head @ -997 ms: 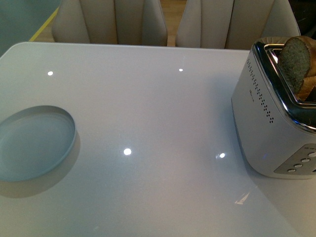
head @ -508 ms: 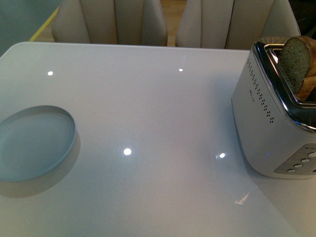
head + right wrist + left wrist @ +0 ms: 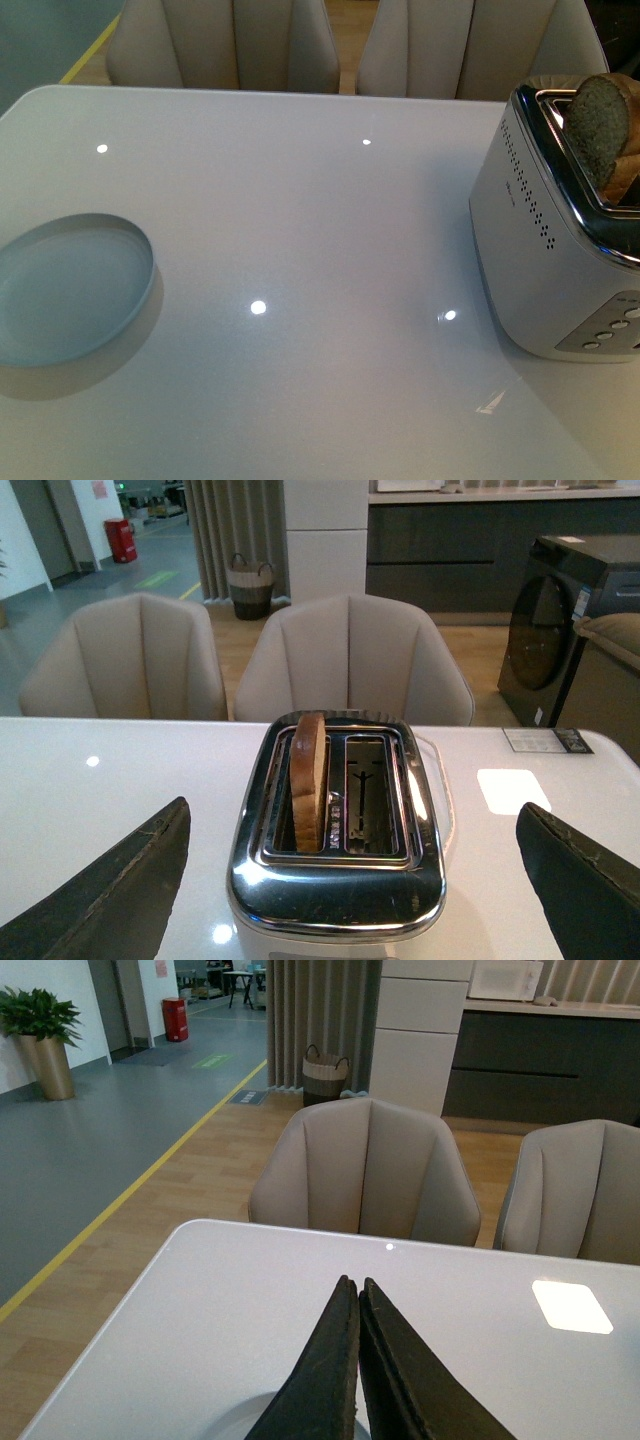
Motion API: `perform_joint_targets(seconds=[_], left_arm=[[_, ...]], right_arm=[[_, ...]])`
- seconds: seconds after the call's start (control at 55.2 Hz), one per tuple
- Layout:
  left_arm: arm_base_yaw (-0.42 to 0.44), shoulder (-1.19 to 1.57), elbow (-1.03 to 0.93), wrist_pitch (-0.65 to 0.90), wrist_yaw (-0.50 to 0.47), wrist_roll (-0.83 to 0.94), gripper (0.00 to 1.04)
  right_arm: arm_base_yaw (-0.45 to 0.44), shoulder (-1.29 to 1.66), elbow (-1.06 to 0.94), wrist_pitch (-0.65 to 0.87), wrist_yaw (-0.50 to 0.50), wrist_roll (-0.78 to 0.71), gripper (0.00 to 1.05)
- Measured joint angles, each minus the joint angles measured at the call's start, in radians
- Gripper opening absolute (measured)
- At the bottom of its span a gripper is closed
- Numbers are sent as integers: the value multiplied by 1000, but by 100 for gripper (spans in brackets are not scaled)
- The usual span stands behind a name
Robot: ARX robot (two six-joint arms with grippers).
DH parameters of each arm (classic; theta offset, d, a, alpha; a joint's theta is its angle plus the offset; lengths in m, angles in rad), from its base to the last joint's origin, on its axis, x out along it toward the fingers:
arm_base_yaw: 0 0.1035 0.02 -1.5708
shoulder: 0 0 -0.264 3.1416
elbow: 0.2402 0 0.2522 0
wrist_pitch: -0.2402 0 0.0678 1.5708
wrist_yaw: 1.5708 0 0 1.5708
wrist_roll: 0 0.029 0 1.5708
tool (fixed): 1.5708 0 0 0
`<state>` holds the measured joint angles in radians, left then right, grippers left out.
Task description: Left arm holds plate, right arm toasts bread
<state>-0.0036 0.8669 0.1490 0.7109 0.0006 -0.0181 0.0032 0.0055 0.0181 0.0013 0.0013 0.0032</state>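
Observation:
The pale blue-grey plate [image 3: 65,290] lies flat on the white table at the left; a sliver of it [image 3: 240,1418] shows under my left gripper [image 3: 352,1285], which is shut and empty above it. The bread [image 3: 598,128] stands upright in one slot of a silver toaster [image 3: 545,250] at the right. In the right wrist view the bread [image 3: 309,778] sticks out of the left slot of the toaster [image 3: 340,880]. My right gripper [image 3: 350,825] is open, its fingers wide apart on either side of the toaster. Neither arm shows in the front view.
The white table [image 3: 320,220] is glossy with light reflections. Two beige chairs [image 3: 230,45] stand behind its far edge. The toaster's second slot [image 3: 365,795] is empty, and buttons [image 3: 612,332] sit on its near end.

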Motion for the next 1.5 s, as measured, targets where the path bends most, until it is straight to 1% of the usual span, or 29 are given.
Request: perform_joint_targets(seconds=[0.417,0.508,1.052,1.378,1.414,1.469,1.505], left_arm=[[0,-250,-95,-155,0,4,3],[0,-277,-135,-133,0,4,3],[0,-595,-137,-439,0,6,3],[0,-690,-137,-534,0,7,3],[0,-723,-136,-577,-1,7,3],[0,-808,-136,-684,0,7,3],[0,-835,-136,-699,0,7,3]], right_arm=[[0,0,0,0,0,0,96],[0,0,0,0,0,0,96],[0,0,0,0,0,0,96],[0,0,0,0,0,0,96],[0,0,0,0,0,0,96],[0,0,0,0,0,0,96],[0,0,0,0,1,0,96]])
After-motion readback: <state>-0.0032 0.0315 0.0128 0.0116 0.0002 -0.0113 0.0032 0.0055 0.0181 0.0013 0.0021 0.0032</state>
